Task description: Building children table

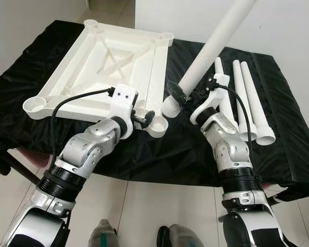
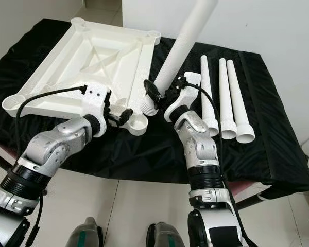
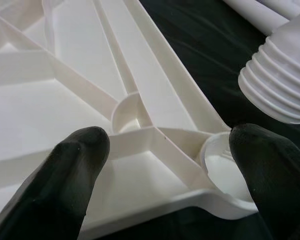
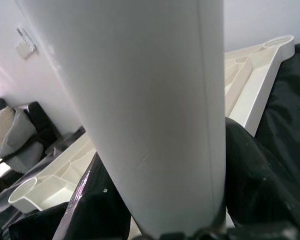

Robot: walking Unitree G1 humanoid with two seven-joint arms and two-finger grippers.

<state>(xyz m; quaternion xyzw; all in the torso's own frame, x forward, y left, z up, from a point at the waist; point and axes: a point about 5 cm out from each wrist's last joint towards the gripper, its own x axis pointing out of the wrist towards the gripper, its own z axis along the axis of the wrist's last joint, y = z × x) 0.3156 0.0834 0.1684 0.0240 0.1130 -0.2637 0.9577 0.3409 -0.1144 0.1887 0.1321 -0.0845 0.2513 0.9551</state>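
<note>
The right gripper [image 1: 181, 96], just right of centre in the head view, is clamped on one white table leg [image 1: 212, 47] that slants toward the upper right, its threaded end [image 1: 170, 107] low beside the tabletop's near corner socket [image 1: 157, 125]. The left gripper [image 1: 145, 117], fingers [image 3: 65, 175] apart, straddles that corner. One upturned white tabletop [image 1: 108, 62] fills the upper left. Three more legs [image 1: 255, 100] lie side by side at right on the black cloth [image 1: 185, 149].

Black cloth [image 1: 159, 154]; tiled floor [image 1: 144, 206]; possibly cushion [image 4: 10, 135].
</note>
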